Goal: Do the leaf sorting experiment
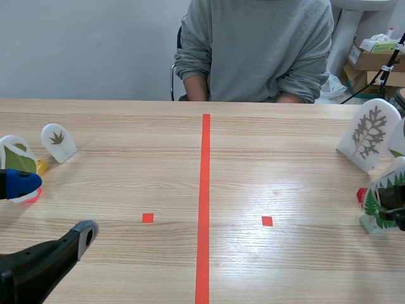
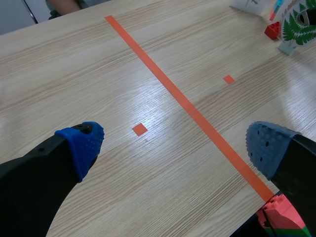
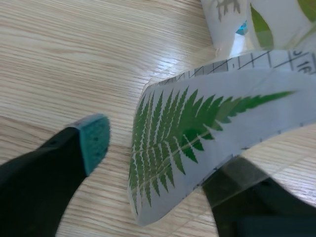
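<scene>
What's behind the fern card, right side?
A red block peeks out at the left edge of the fern card; the card covers the rest of it. Farther back stands a white card with a dried branching leaf. Another white card with a green leaf shows beside it.

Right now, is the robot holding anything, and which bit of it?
Nothing yet. The left pincer is open over the table. The right pincer is open around the fern card, with one pad clear of its face.

Five leaf cards [image 1: 58, 140] [image 1: 16, 157] [image 1: 370, 133] [image 1: 399, 138] [image 1: 381, 201], two pincers [image 2: 175, 148] [image 3: 163, 158], one person [image 1: 259, 47].
</scene>
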`<move>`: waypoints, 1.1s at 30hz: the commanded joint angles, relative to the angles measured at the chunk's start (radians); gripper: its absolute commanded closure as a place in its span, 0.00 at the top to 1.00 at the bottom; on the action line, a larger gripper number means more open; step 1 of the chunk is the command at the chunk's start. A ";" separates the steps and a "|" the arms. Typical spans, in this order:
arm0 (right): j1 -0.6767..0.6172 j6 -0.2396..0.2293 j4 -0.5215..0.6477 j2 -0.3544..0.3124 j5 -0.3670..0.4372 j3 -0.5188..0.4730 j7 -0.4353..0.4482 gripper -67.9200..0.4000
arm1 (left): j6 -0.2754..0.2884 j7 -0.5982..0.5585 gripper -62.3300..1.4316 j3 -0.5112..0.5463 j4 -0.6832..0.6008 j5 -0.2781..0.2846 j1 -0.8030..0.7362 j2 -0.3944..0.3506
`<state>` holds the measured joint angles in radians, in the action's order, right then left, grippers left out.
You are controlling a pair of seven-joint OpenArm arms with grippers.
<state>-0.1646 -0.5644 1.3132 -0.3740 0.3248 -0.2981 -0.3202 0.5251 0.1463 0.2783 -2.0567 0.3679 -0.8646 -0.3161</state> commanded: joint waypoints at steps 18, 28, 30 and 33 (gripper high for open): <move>-0.249 -0.109 0.137 -0.014 0.033 -0.067 0.121 0.79 | -0.002 -0.013 0.99 0.005 -0.002 0.010 0.001 0.005; -0.506 -0.181 0.460 -0.013 0.159 -0.192 0.106 0.79 | -0.002 -0.006 0.99 0.005 -0.002 0.005 0.001 0.005; -0.517 -0.181 0.512 -0.008 0.168 -0.192 0.092 0.79 | -0.002 -0.006 0.99 0.005 -0.002 0.005 0.001 0.005; -0.515 -0.181 0.587 0.016 0.178 -0.187 0.089 0.79 | -0.002 -0.007 0.99 0.005 -0.002 0.006 0.001 0.005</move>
<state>-0.6964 -0.7380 1.8904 -0.3660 0.4862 -0.4923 -0.2443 0.5247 0.1532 0.2783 -2.0567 0.3645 -0.8646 -0.3161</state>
